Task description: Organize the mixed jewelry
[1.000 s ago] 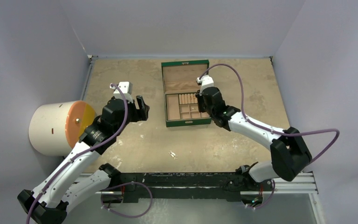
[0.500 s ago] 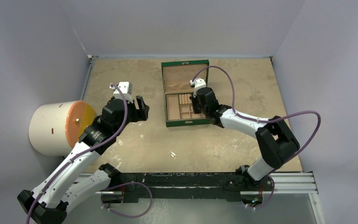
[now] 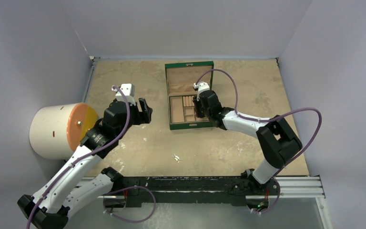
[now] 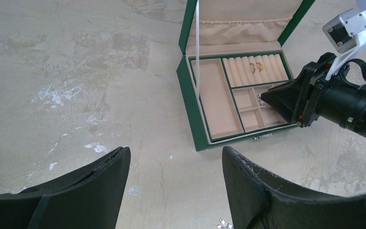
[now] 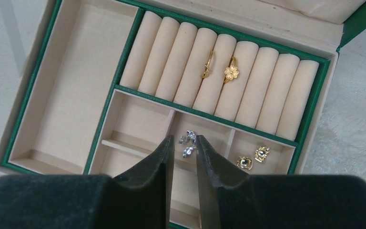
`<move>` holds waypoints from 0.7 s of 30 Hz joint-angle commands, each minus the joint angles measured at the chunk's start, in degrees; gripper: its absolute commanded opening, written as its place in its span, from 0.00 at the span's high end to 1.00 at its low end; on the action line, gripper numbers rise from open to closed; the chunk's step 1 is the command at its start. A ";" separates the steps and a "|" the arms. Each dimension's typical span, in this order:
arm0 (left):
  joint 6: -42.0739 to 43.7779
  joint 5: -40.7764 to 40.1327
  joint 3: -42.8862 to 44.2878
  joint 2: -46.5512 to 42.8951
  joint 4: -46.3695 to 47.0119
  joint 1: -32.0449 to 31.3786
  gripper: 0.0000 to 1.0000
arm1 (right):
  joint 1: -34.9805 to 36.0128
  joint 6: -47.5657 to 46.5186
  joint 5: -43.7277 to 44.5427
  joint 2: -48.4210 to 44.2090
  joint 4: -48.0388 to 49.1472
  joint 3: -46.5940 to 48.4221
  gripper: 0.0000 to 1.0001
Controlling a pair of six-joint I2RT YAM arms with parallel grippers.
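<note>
The green box (image 3: 190, 125) lies open with its tan lining (image 5: 71, 81) bare in the long bin. Two gold rings (image 5: 207, 66) (image 5: 230, 72) sit in the ring rolls, and two gold studs (image 5: 250, 159) lie in the right small compartment. My right gripper (image 5: 185, 140) hovers over the middle compartment, jaws slightly apart, with a silver glittery cluster (image 5: 188, 143) loose at their tips, close to the right finger. My left gripper (image 4: 175, 155) hangs open and empty over bare table, left of the box. Another silver piece (image 3: 176, 157) lies on the table in front of the box, also (image 4: 224, 223).
A white cylinder with an orange face (image 3: 59, 130) lies at the table's left edge beside the left arm. The box lid (image 3: 188, 76) stands open toward the back. Grey walls enclose three sides; a metal rail (image 3: 209, 187) runs along the near edge.
The right arm has swung left over the box's small compartments, and its jaws have parted from shut. The left arm has not moved.
</note>
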 commanded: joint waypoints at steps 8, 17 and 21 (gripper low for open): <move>0.82 -0.12 0.38 -0.99 1.43 0.32 0.30 | -0.14 2.12 -5.90 -10.70 -1.13 -0.67 0.72; 0.77 0.06 0.44 -0.61 1.52 0.32 0.30 | 3.07 7.84 -15.97 -19.20 -0.92 -8.09 0.70; 0.82 0.23 0.44 -0.41 1.68 0.32 0.30 | 8.20 11.06 -16.03 -20.48 0.20 -11.47 0.68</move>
